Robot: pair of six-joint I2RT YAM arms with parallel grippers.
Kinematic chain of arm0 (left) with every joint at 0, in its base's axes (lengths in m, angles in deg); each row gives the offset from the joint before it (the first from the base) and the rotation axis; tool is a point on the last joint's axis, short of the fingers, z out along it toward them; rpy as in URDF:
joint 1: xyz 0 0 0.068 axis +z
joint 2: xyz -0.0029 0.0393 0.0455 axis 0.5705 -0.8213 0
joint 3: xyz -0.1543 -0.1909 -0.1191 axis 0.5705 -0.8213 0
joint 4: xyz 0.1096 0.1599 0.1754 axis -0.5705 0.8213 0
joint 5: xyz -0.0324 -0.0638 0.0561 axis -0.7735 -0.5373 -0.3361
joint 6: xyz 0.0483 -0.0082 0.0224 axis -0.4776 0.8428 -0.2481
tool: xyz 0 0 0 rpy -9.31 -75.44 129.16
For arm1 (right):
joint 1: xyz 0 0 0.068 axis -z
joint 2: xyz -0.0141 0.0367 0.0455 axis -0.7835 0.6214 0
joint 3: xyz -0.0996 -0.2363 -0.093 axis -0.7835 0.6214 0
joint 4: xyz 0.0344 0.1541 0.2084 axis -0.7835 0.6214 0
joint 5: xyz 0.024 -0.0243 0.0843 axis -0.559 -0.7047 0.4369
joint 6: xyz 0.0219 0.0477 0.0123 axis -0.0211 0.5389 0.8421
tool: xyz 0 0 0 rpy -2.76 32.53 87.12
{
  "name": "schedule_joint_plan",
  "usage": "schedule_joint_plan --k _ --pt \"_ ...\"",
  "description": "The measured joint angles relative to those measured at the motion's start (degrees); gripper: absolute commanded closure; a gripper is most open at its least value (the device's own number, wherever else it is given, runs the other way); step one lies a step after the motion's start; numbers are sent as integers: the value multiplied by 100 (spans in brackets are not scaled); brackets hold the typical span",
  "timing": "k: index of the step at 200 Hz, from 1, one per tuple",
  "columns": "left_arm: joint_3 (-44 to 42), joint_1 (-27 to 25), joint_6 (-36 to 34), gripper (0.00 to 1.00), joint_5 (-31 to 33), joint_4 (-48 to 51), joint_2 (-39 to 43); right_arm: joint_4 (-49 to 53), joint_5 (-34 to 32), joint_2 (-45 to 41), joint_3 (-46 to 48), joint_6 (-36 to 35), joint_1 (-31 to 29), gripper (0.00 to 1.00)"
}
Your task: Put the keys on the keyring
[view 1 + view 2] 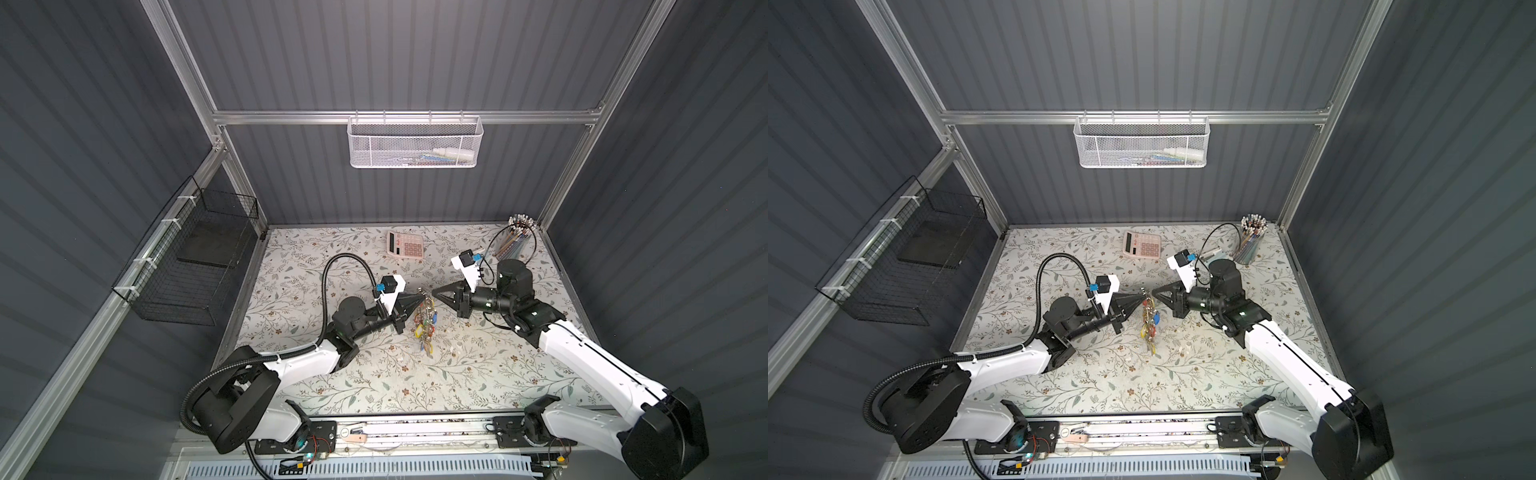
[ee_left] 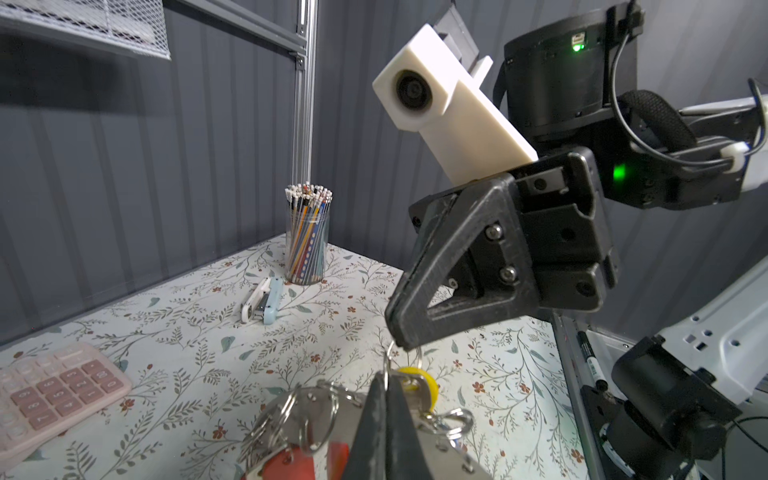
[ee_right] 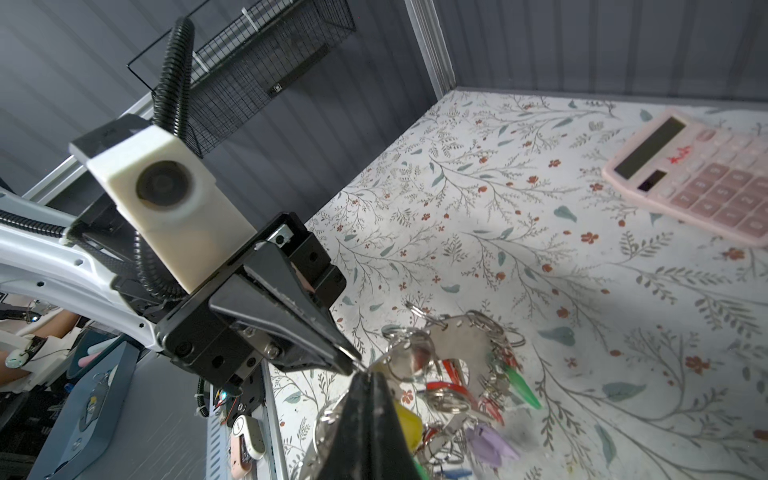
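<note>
The keyring (image 1: 424,318), a flat silver ring hung with split rings, keys and coloured tags, hangs between both grippers over the middle of the table in both top views (image 1: 1149,320). My left gripper (image 2: 388,380) is shut on the keyring's upper edge (image 2: 316,409). A small split ring (image 2: 417,357) rises from there. My right gripper (image 2: 402,338) is shut on the top of that split ring. The yellow tag (image 2: 432,388) of its key sits just behind my left jaws. In the right wrist view the yellow tag (image 3: 409,419) lies beside my right gripper (image 3: 370,376).
A pink calculator (image 1: 406,245) lies at the back of the table. A cup of pencils (image 1: 517,237) stands at the back right, with a stapler (image 2: 262,301) near it. A white mesh basket (image 1: 413,143) hangs on the back wall and a black wire basket (image 1: 195,262) on the left wall.
</note>
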Motion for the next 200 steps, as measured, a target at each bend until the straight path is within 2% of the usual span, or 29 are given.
schedule_joint_plan --k 129,200 --pt "131 0 -278 100 -31 708 614 -13 330 35 -138 72 22 100" --pt "131 -26 -291 100 -13 629 686 -79 387 -173 -129 247 127 100"
